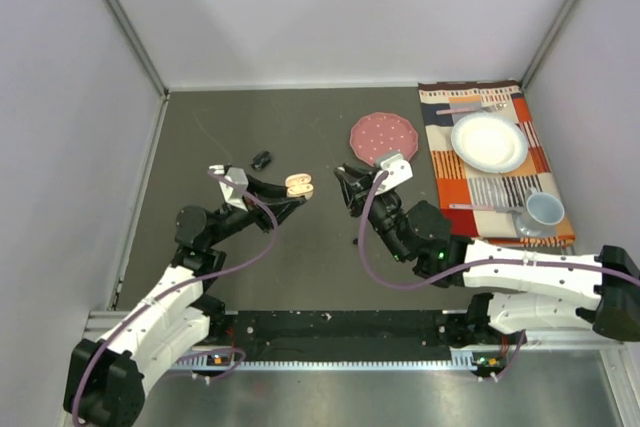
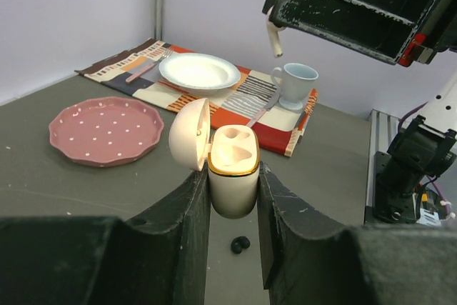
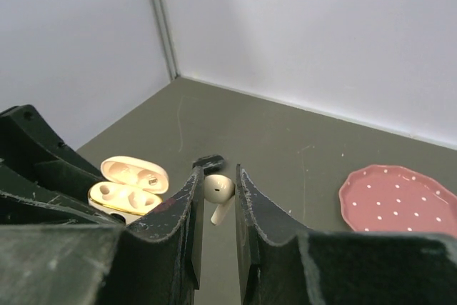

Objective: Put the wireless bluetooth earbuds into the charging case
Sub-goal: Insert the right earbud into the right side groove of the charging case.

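Observation:
My left gripper (image 2: 233, 189) is shut on the cream charging case (image 2: 233, 166), holding it upright above the table with its lid (image 2: 191, 133) swung open to the left and both sockets empty. In the top view the case (image 1: 299, 185) is at the table's middle. My right gripper (image 3: 218, 176) is shut on a white earbud (image 3: 218, 189), stem pointing down, just to the right of the case (image 3: 127, 189) and apart from it. That earbud (image 2: 274, 39) hangs above and behind the case in the left wrist view. A black earbud (image 2: 240, 245) lies on the table to the front right of the case.
A pink dotted plate (image 1: 383, 134) lies at the back centre. On the right, a striped placemat (image 1: 455, 182) carries a white plate (image 1: 489, 141), a pale cup (image 1: 543, 210), a fork and a knife. Another small black item (image 1: 262, 159) rests on the table behind the left gripper (image 1: 297, 192).

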### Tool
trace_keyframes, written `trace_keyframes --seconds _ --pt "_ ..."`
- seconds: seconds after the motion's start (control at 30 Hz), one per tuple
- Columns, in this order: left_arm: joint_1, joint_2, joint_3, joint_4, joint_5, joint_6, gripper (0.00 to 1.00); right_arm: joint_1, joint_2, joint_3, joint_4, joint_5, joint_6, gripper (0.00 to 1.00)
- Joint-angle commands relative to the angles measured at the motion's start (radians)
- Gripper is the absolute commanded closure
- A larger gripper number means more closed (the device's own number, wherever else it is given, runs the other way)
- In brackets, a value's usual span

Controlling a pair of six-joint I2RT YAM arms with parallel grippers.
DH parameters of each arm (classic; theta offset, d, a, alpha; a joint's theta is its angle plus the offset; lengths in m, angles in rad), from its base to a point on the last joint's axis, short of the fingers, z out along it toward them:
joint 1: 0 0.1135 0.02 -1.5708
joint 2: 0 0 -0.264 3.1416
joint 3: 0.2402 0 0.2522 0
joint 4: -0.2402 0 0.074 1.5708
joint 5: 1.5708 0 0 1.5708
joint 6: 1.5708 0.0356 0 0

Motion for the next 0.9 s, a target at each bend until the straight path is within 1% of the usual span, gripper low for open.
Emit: trace_keyframes --seconds 0.0,0.13,0.3,0.53,0.87 --pt "-0.024 -0.007 0.037 0.032 0.022 0.038 1.00 0.014 0.015 0.075 -0.019 -0.122 0.021 0.92" --pt "-0.045 -0.004 0.033 0.037 0.019 0.070 1.00 0.016 0.016 0.087 -0.033 -0.190 0.067 0.92" --pt "-0.073 -0.001 0.013 0.073 -0.009 0.094 1.00 0.019 0.036 0.097 -0.045 -0.239 0.069 0.92" --pt "-0.093 -0.001 -0.015 0.130 -0.036 0.114 1.00 0.028 0.065 0.089 -0.027 -0.249 0.067 0.92" --pt "-0.098 0.002 -0.013 0.125 -0.038 0.122 1.00 0.029 0.085 0.081 -0.002 -0.236 0.043 0.92"
